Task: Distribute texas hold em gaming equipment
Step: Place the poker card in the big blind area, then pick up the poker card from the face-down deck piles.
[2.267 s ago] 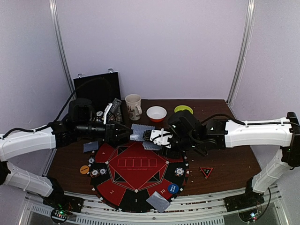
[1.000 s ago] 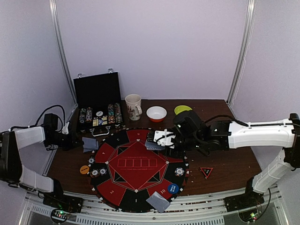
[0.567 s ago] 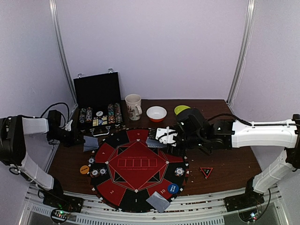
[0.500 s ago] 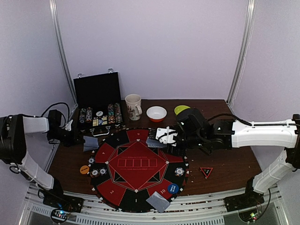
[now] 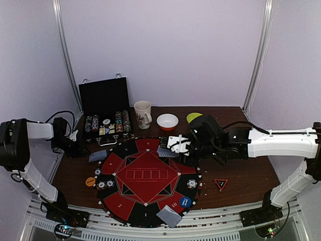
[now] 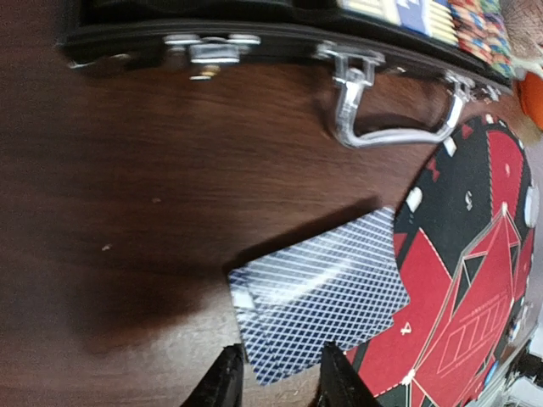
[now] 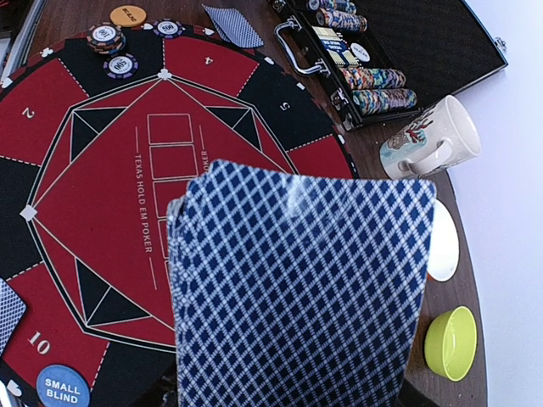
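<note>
Right end effector (image 5: 173,146) clamps a card stack (image 5: 165,151) over the mat's (image 5: 146,193) far edge; another card (image 5: 97,156) lies at its left rim.

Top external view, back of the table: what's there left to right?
black chip case → mug → white bowl → green bowl, partly behind the right arm.

Top cam is sitting high over the near edge, looking down across the whole table (image 5: 246,175). Left wrist cam is hugging the wood up close, right one's peering from higher past its card fan (image 7: 297,288), and both are catching the chip case (image 6: 127,32) and mat (image 6: 475,280).
</note>
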### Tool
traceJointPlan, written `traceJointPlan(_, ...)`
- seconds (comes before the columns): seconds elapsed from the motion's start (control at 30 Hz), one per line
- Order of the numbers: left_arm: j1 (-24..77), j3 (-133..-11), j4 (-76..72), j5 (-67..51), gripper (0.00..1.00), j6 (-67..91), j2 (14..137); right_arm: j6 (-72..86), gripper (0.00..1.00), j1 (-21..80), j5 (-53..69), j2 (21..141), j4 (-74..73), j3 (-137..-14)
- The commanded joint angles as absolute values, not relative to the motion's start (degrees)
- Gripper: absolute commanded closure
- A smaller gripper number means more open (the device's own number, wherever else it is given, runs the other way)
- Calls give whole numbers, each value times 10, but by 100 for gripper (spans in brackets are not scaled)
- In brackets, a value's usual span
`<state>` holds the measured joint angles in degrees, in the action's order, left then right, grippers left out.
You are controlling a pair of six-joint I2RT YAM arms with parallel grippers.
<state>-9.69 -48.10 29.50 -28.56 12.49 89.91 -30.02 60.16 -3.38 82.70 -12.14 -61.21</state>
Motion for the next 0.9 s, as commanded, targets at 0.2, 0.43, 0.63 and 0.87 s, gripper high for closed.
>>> traceJointPlan(0.2, -77, -508, 288, -245, 54, 127, 763, -302, 45, 597, -35, 809, -124, -610)
traceJointPlan(0.43, 212, -489, 123, -280, 18, 238, 651, -300, 45, 598, -30, 809, -133, -625)
traceJointPlan(0.63, 394, -520, 8, -279, 9, 260, 708, -292, 45, 598, -22, 811, -131, -628)
traceJointPlan(0.87, 464, -599, 1, -295, 14, 250, 831, -285, 44, 599, -20, 818, -129, -634)
